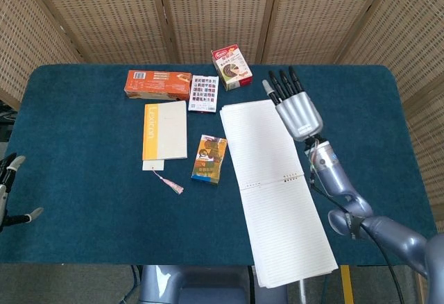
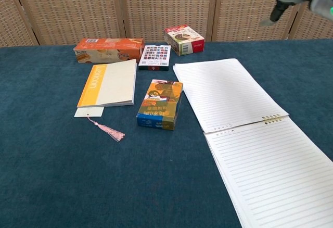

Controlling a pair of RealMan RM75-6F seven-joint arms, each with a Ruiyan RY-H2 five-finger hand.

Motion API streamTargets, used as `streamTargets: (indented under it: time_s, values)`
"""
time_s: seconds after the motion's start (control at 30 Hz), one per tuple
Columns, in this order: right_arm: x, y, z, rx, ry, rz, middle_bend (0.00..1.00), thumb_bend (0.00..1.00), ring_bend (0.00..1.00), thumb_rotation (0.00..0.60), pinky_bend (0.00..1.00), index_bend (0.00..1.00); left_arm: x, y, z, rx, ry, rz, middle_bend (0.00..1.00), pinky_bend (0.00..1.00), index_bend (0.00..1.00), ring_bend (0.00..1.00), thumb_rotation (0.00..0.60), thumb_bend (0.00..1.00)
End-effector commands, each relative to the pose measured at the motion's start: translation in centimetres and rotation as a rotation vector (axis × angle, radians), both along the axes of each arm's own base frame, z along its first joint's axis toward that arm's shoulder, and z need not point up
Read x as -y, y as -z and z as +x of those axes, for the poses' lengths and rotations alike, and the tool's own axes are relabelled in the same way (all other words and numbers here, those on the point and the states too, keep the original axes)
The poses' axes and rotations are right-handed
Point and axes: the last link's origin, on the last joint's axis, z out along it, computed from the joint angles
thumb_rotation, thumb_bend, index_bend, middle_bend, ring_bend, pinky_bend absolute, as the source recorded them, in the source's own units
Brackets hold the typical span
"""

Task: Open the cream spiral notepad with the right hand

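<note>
Cream spiral notepad (image 1: 274,179) lies open and flat on the blue table (image 1: 83,179), long axis running away from the robot; the empty right hand (image 1: 295,106), fingers spread, hovers beside its far-right corner

The notepad (image 1: 270,179) is lying open right of the card box (image 1: 209,158), which is sitting right of the book (image 1: 165,130); three boxes (image 1: 157,84) are lining the far side behind them
</note>
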Motion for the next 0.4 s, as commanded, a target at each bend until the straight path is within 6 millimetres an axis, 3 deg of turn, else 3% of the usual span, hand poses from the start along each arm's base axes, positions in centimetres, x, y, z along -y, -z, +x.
streamTargets:
  time_s: [0.03,0.1,0.13,0.27,0.4]
  values:
    - [-4.0,-3.5,-4.4,0.206,0.074,0.023,0.00,0.00,0.00,0.600,0.00,0.00,0.4,-0.2,0.0,0.003,0.016,0.004,0.00,0.00,0.00,0.00,0.600,0.00]
    - [-7.3,-4.3,-6.9,0.366,0.174,0.087,0.00,0.00,0.00,0.600,0.00,0.00,0.5,-0.2,0.0,0.001,0.037,0.009,0.00,0.00,0.00,0.00,0.600,0.00]
    - [-10.1,-4.6,-8.9,0.463,0.256,0.132,0.00,0.00,0.00,0.600,0.00,0.00,0.5,-0.2,0.1,-0.004,0.054,0.011,0.00,0.00,0.00,0.00,0.600,0.00]
    - [-16.5,-5.5,-12.1,0.577,0.331,0.197,0.00,0.00,0.00,0.600,0.00,0.00,0.4,0.6,0.3,-0.010,0.121,-0.009,0.00,0.00,0.00,0.00,0.600,0.00]
    - [-19.8,-5.6,-13.8,0.634,0.343,0.211,0.00,0.00,0.00,0.600,0.00,0.00,0.7,0.9,0.6,-0.013,0.159,-0.016,0.00,0.00,0.00,0.00,0.600,0.00]
